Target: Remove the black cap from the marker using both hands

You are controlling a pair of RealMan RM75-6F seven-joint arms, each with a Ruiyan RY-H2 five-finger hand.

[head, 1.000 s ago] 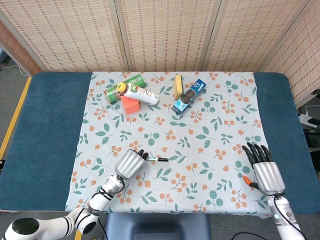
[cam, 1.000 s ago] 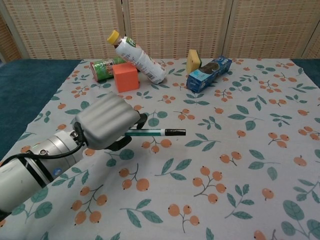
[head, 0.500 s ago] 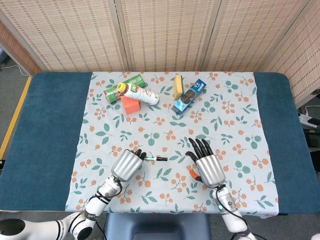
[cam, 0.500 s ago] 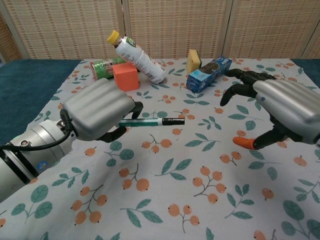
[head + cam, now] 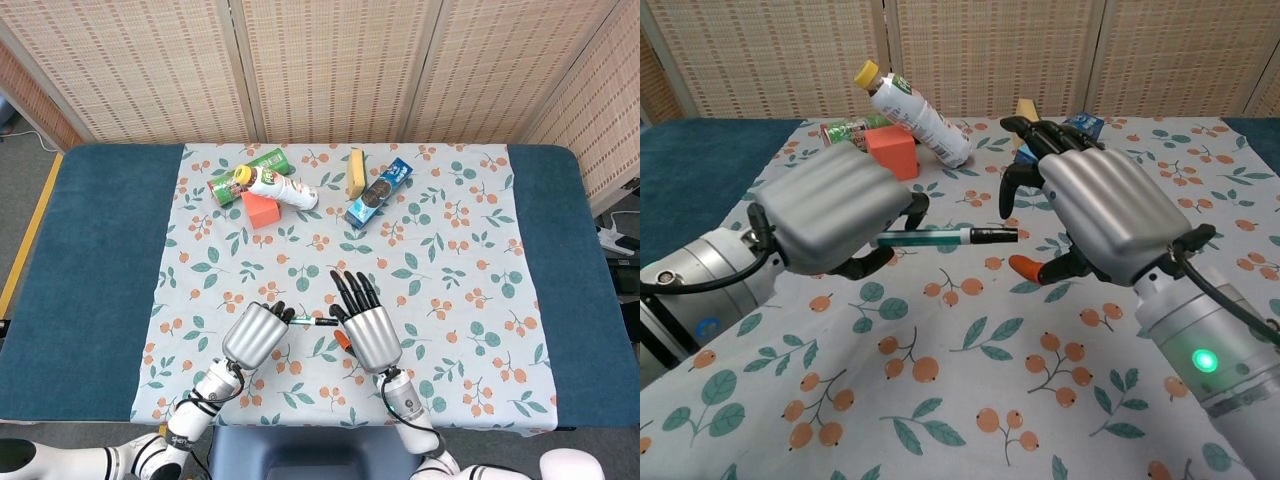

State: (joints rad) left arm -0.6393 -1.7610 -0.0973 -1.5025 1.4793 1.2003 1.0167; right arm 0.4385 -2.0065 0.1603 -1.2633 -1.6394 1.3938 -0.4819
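Observation:
My left hand point(image 5: 835, 220) point(image 5: 256, 332) grips a green marker point(image 5: 930, 238) by its barrel and holds it level above the cloth. The black cap point(image 5: 992, 236) point(image 5: 326, 321) points to the right. My right hand point(image 5: 1095, 215) point(image 5: 365, 322) hangs just right of the cap with its fingers spread and nothing in it. Its fingertips point(image 5: 1012, 190) arch above and behind the cap end, and its orange-tipped thumb point(image 5: 1025, 266) sits below the cap. No touch between the right hand and the cap can be made out.
At the back of the floral cloth point(image 5: 450, 260) lie a green can point(image 5: 250, 172), a white bottle with a yellow cap point(image 5: 278, 187), an orange cube point(image 5: 261, 210), a yellow sponge point(image 5: 355, 172) and a blue cookie box point(image 5: 380, 192).
My right hand has swept in from the table's right side to just beside the cap. My left hand has raised the marker slightly and kept its grip.

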